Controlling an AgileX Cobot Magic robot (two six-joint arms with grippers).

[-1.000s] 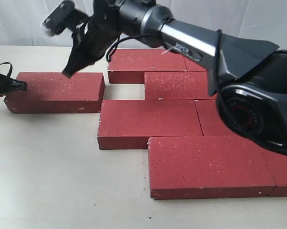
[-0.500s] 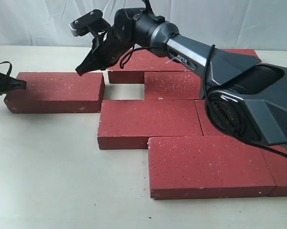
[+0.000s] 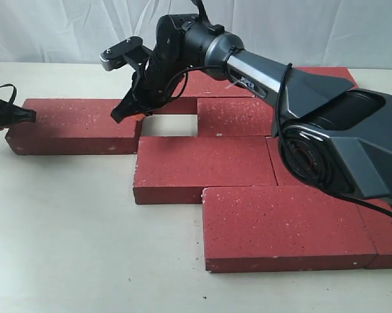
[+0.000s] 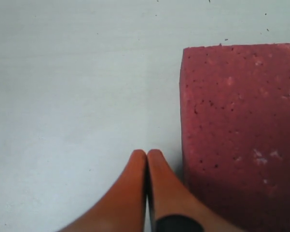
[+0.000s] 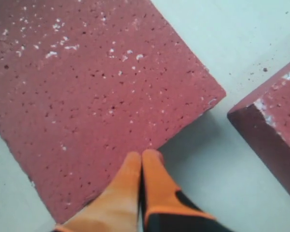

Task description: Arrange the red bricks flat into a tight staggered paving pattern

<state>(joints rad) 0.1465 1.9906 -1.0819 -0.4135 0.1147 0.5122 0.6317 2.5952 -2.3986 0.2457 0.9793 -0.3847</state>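
One outlying brick (image 3: 72,120), right pincer (image 3: 119,116) over its edge — jaws together

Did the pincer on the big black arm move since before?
Yes. The right pincer has gone lower and toward the right of the exterior view, from nearer the middle of the lone brick to that brick's right-hand end.

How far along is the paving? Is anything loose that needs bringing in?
Done: the packed bricks on the right lie flat, offset from row to row. In hand: one loose brick sits apart on the left. The shut right gripper is over its end nearest the group, and the shut left gripper is at its far end. Left: probably sliding that brick across to close the gap.
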